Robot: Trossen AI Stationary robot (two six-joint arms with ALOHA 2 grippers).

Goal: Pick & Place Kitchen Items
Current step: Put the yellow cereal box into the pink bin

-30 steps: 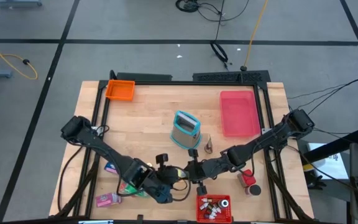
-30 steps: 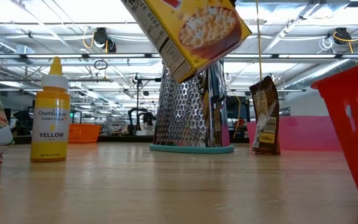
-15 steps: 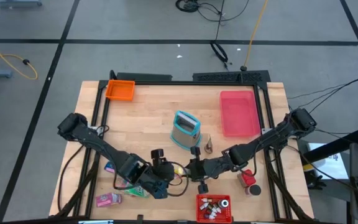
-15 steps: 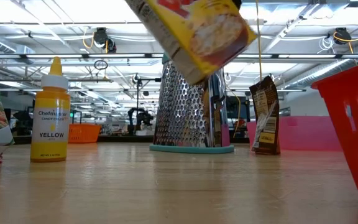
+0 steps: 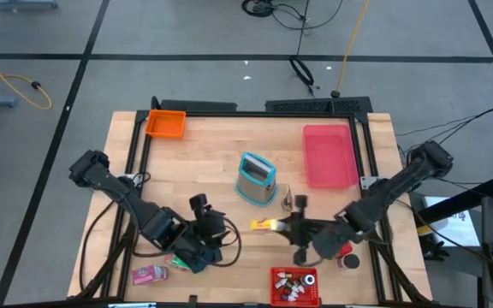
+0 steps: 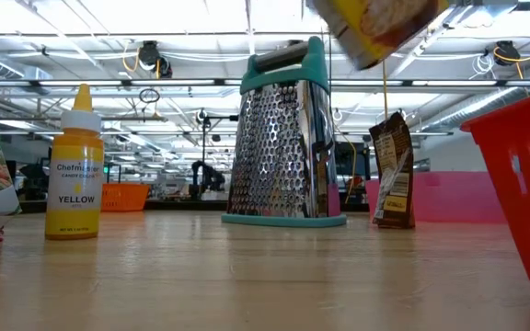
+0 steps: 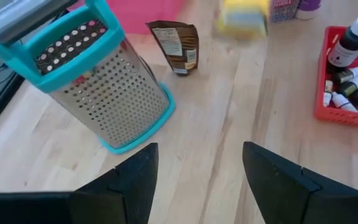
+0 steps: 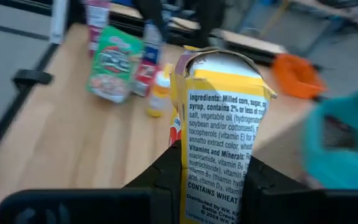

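Note:
A yellow cereal box (image 8: 219, 118) is held by my right gripper (image 8: 213, 155), which sits right of the table's middle (image 5: 284, 226). The box (image 5: 267, 225) shows high up in the low view (image 6: 375, 26). My left gripper (image 7: 199, 155) is open and touches nothing; it hovers over the near-left part of the table (image 5: 215, 229), facing the grater (image 7: 101, 99). A green snack packet stands upright and a pink one lies flat near it. A yellow bottle (image 6: 74, 165) stands upright. Small bottles fill the red bin (image 5: 295, 287). A red canister (image 5: 342, 248) lies by the right arm. My right gripper pinches the cereal box between its two fingers (image 8: 166, 171), one on each wide face, near one end (image 8: 213, 186). The narrow ingredients panel faces the wrist camera. The fingers come roughly level from the table's right. The box is lifted clear of the table, its far end flap open (image 8: 222, 59).
A teal-rimmed metal grater (image 5: 255, 178) stands at the table's middle, with a brown packet (image 5: 287, 201) upright beside it. The pink tray (image 5: 329, 156) lies at the far right and the orange bin (image 5: 165, 124) at the far left corner.
My right gripper has carried the cereal box up and toward the table's right, away from the left gripper. My left gripper has drawn back toward the table's left edge, leaving the box.

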